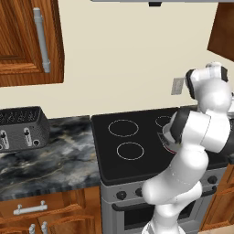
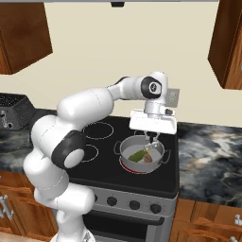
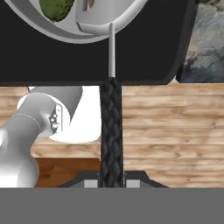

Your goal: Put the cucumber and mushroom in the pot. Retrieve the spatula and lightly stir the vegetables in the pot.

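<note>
The white arm (image 1: 192,151) rises before the black stovetop (image 1: 132,141), a toaster (image 1: 20,128) on the marble counter (image 1: 50,160).

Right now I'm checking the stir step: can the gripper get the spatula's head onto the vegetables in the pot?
Probably yes. The gripper is shut on the spatula right above the pot, with the head already down beside the cucumber and mushroom; nothing stands in between.
</note>
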